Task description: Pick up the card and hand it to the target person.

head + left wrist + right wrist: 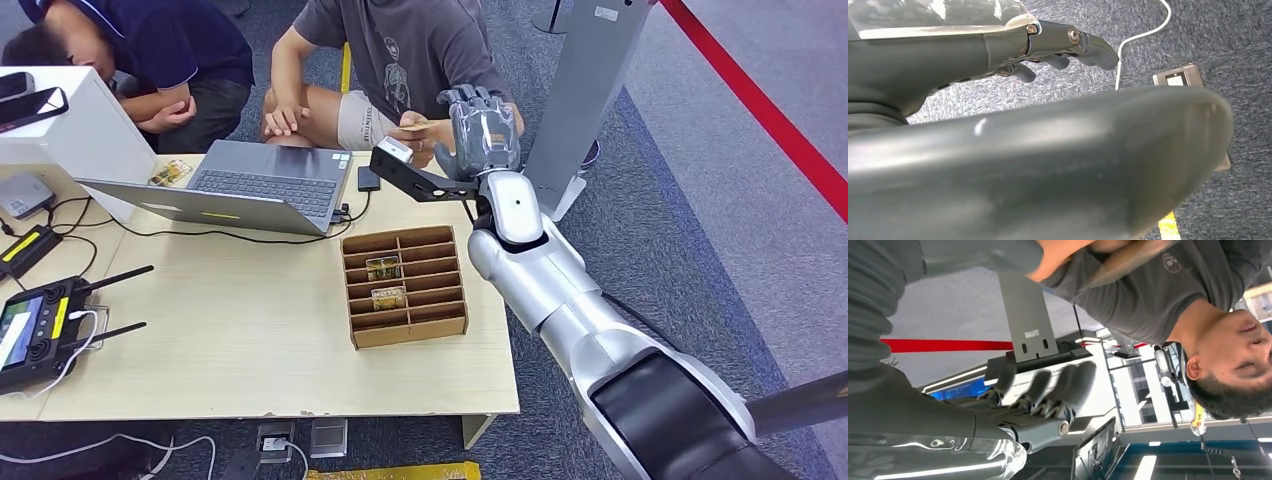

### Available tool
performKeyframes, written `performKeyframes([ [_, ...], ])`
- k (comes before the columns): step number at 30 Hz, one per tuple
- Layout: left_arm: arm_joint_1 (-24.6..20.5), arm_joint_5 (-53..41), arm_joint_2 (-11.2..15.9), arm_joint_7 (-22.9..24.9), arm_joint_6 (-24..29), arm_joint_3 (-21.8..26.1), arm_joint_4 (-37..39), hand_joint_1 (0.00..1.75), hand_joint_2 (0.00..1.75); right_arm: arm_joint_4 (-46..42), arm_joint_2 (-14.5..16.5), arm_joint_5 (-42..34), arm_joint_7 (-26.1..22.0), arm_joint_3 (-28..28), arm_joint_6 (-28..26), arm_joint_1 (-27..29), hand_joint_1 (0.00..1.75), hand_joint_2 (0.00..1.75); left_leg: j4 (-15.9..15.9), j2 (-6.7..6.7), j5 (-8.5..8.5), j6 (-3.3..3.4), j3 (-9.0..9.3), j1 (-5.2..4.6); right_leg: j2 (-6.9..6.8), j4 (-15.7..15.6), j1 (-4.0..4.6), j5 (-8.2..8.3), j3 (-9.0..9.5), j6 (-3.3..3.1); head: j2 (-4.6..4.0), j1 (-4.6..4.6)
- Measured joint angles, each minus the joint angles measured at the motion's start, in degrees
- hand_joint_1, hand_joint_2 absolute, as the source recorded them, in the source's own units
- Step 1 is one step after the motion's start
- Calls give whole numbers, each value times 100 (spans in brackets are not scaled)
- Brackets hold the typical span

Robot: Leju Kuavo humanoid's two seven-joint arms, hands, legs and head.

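Note:
My right hand (483, 130) is raised past the table's far edge, in front of a seated person in a grey shirt (420, 50). Its fingers (1048, 385) stand straight and apart, with nothing in them. Just left of it, the person's hand (418, 130) holds a tan card (413, 125), seen as a blurred brown strip (1128, 255) in the right wrist view. A cardboard slotted box (404, 286) on the table holds two more cards (383, 268) (389, 297). My left hand (1063, 50) hangs over grey carpet, its fingers loosely extended and holding nothing.
An open laptop (255, 185) and a phone (368, 178) lie at the table's far side, a remote controller (40, 325) at the left, a white box (70, 125) at far left. A second person (140, 50) crouches behind. A grey post (585, 90) stands to the right.

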Motion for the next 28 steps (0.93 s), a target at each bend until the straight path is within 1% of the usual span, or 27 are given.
performKeyframes([
  [2, 0, -2, 0, 2, 3, 0, 0, 0, 0, 26, 7, -202, -163, -11, -19, 7, 0, 0, 0, 0, 0, 0, 0, 0, 0, 0, 0, 0, 0, 0, 0, 1],
  [3, -1, -2, 0, 3, 6, 0, 0, 0, 0, 32, 16, -383, -299, -28, -29, 14, 0, 0, 0, 0, 0, 0, 0, 0, 0, 0, 0, 0, 0, 0, 0, 1],
  [5, -2, -2, 0, 10, 13, 0, 0, 0, 0, 34, 48, -862, -658, -102, -42, 38, 0, 87, 0, 0, 0, 0, 0, 0, 0, 0, 0, 0, 0, 0, 0, 1],
  [7, -2, 0, 0, 19, 22, 0, 0, 0, 0, 18, 86, -1512, -1102, -206, -30, 84, 0, 175, 0, 0, 0, 0, 1, 0, 0, 0, 0, 0, 0, 0, 0, -1],
  [10, -2, 15, 0, 21, 34, 0, 0, 0, 0, -116, 128, -2821, -1761, -390, 130, 255, 0, 175, 0, 0, 0, 0, 2, 0, 0, 0, 0, 0, 1, 0, 0, -1],
  [12, -1, 27, 0, 17, 34, 0, 0, 0, 0, -290, 136, -3750, -2044, -484, 296, 449, 0, 175, 0, 0, 0, 0, 2, 0, 0, 0, 0, 0, 1, 0, 0, 1],
  [16, -1, 33, 2, -55, 21, 0, 0, 0, 0, -765, 73, -5285, -2369, -540, 585, 956, 0, 175, 0, 0, 0, 0, 2, 0, -1, -1, 0, 0, 0, 0, 0, 0],
  [18, 1, 33, 6, -93, 11, 0, 0, 0, 0, -1023, 9, -5895, -2443, -540, 677, 1221, 0, 175, 0, -1, 0, 1, 2, 0, -2, -1, 0, -1, 0, 0, 0, 1],
  [19, 1, 33, 8, -103, 9, 0, 0, 0, 0, -1097, -9, -6071, -2459, -540, 701, 1299, 0, 175, 0, -1, -1, 1, 2, 0, -2, -1, 0, -1, 0, 0, 0, 2],
  [21, 2, 33, 9, -110, 8, 0, 0, 0, 0, -1142, -22, -6171, -2466, -539, 710, 1351, 0, 175, 0, -2, -1, 1, 1, 0, -2, -1, 0, -1, 0, 0, 0, 3],
  [23, 2, 33, 24, -155, 3, 0, 0, 0, 0, -1597, -183, -6400, -2489, -521, 625, 1868, 0, 175, 0, -1, -1, 1, 1, 0, -1, -2, 0, -1, 0, 0, 0, 3],
  [25, 2, 33, 39, -197, -1, 0, 0, 0, 0, -2156, -380, -6672, -2523, -498, 519, 2508, 0, 175, 0, -1, -2, 1, 1, 0, -1, -3, 0, -1, 0, -1, 0, 2],
  [28, 1, 33, 38, -185, -1, 0, 0, 0, 0, -2405, -458, -6793, -2560, -493, 474, 2807, 0, 175, 0, 0, -2, 1, 1, 0, 0, -3, 0, -1, 0, -1, 0, 1],
])
